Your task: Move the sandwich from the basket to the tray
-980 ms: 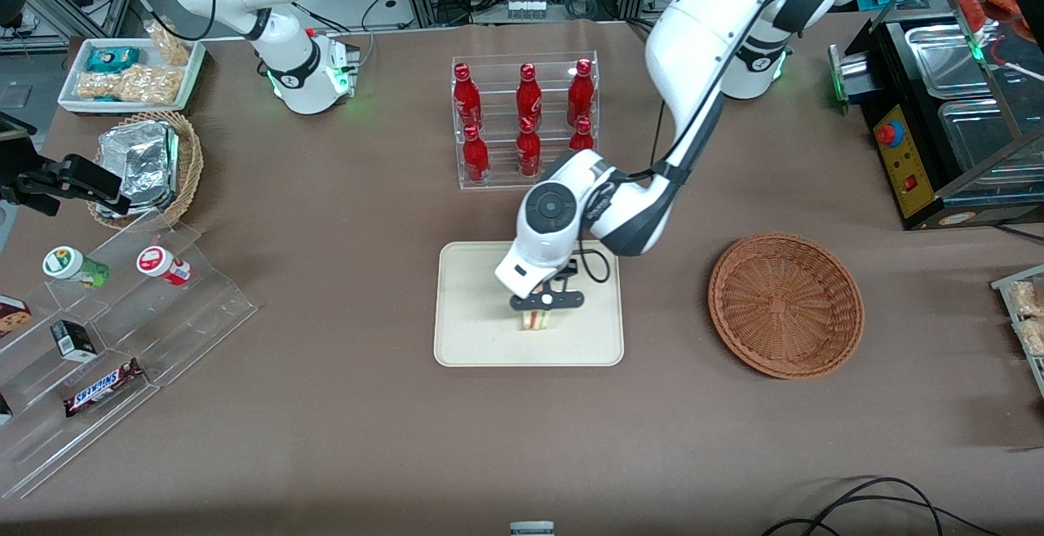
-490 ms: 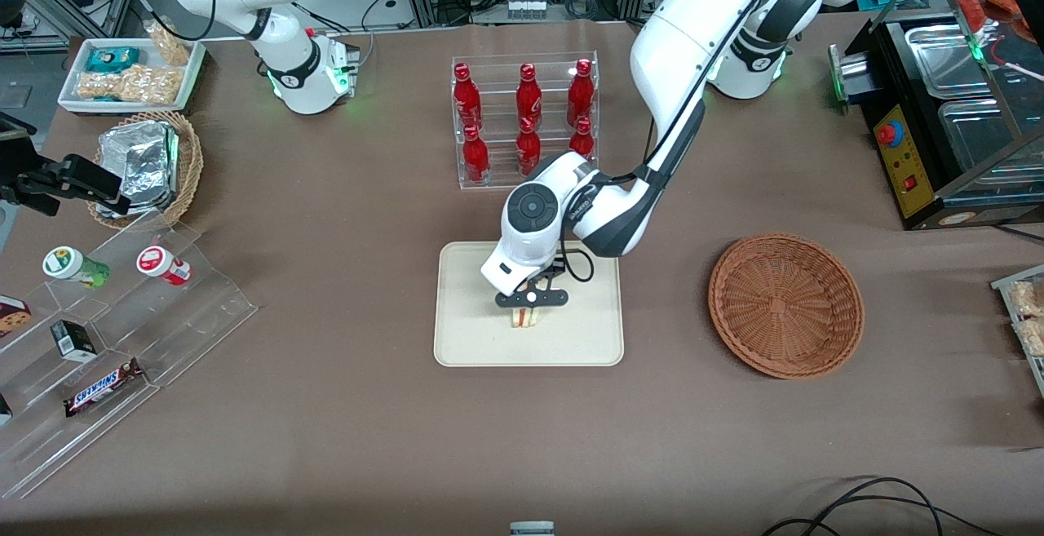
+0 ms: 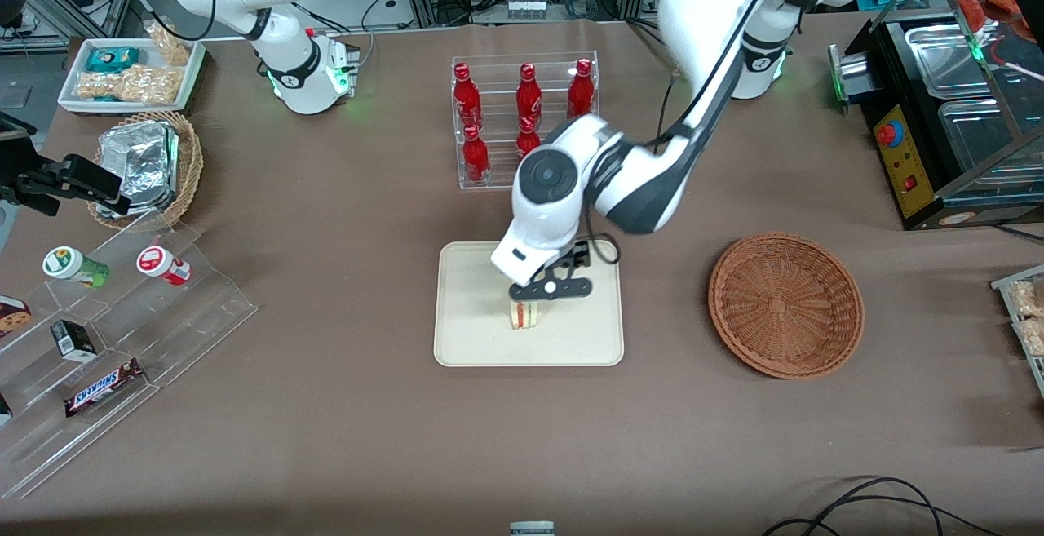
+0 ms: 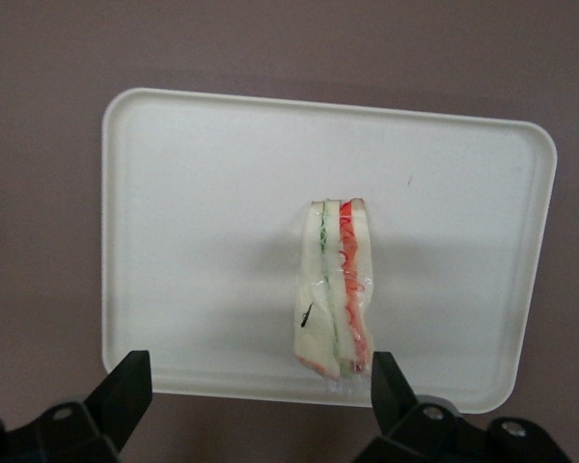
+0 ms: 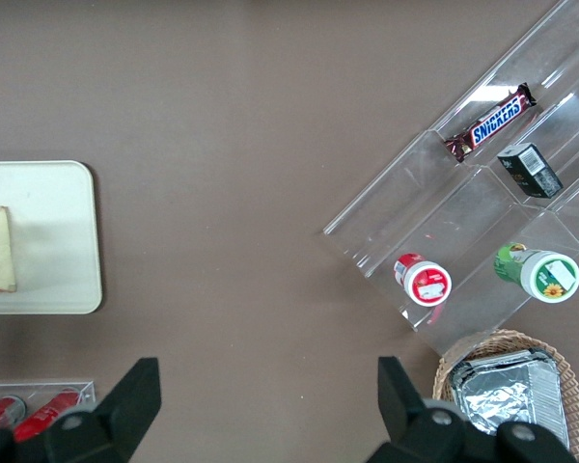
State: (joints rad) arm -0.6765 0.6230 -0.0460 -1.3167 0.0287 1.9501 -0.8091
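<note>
The sandwich (image 3: 526,315) is standing on its edge on the tray (image 3: 473,332), near the tray's middle, with its orange-red and green filling layers showing in the left wrist view (image 4: 336,286). The gripper (image 3: 551,286) is hovering directly above the sandwich with its jaws spread wide and released, touching nothing. The basket (image 3: 785,304) is sitting on the tabletop (image 3: 342,422) beside the tray, toward the working arm's end.
</note>
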